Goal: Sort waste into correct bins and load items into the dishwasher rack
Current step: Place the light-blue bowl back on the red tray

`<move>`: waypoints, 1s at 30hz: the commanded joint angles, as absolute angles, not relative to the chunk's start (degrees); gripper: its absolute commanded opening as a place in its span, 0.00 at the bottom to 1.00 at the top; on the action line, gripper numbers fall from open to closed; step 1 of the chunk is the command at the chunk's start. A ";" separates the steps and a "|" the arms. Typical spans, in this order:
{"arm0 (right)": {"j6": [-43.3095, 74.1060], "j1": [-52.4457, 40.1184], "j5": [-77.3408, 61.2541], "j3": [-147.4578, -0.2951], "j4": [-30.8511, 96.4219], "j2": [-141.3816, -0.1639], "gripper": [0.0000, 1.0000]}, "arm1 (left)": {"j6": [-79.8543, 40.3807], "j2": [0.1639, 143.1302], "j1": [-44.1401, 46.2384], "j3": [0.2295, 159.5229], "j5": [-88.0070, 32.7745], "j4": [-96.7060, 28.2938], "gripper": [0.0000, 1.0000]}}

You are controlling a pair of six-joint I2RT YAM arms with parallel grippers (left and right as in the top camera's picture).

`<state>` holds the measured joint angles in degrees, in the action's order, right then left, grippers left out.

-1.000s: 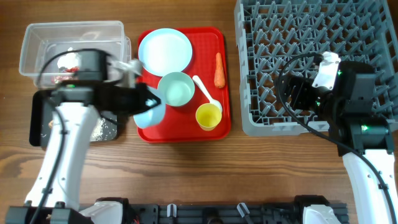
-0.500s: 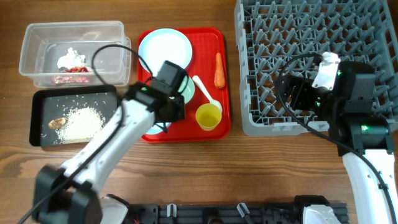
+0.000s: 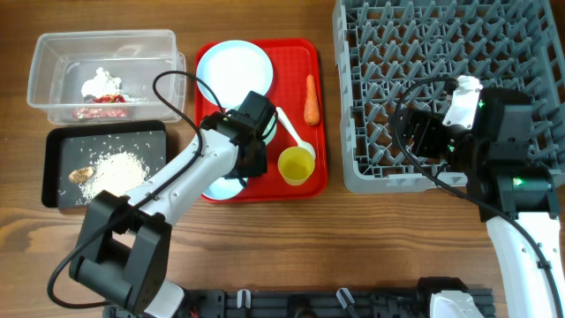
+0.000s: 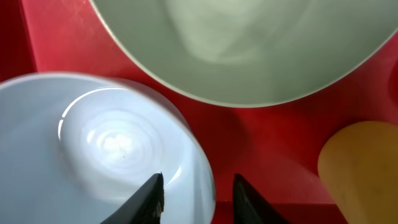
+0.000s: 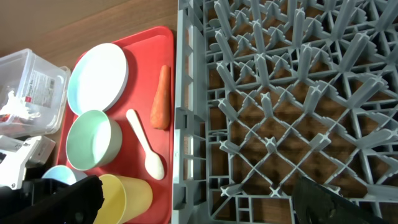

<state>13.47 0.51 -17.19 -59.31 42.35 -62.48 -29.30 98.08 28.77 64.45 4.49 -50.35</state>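
Note:
My left gripper (image 3: 237, 177) is open at the front left of the red tray (image 3: 318, 181). Its fingers (image 4: 199, 196) straddle the rim of a pale blue bowl (image 4: 106, 143), one inside and one outside, with small gaps. The bowl (image 3: 216, 187) rests on the tray. The mint bowl (image 4: 249, 43) sits just behind it, and the yellow cup (image 3: 296, 165) stands to the right. The plate (image 3: 234, 71), white spoon (image 3: 291, 132) and carrot (image 3: 311, 99) lie on the tray. My right gripper (image 5: 199, 205) is wide open and empty over the front left of the grey rack (image 3: 450, 88).
The clear tub (image 3: 53, 53) at the back left holds white tissue (image 3: 97, 82) and the red-and-white wrapper (image 3: 97, 112). The black tray (image 3: 57, 141) in front of it holds rice (image 3: 115, 172) and a brownish lump (image 3: 82, 174).
My left arm has come down at the left of the red tray, carrying the pale blue bowl, which now sits on the tray. The right arm has not moved.

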 commanded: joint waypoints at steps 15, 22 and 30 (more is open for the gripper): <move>14.09 0.30 -18.09 -60.42 41.04 -62.92 1.00 | -28.53 95.66 28.77 75.46 1.56 -51.00 0.50; 14.76 0.30 -18.11 -60.42 38.74 -62.92 1.00 | -18.31 95.74 28.75 85.78 -3.14 -52.84 0.77; 15.22 0.30 -18.09 -60.42 38.04 -62.89 1.00 | -13.45 103.90 28.18 99.98 -0.58 -49.89 0.90</move>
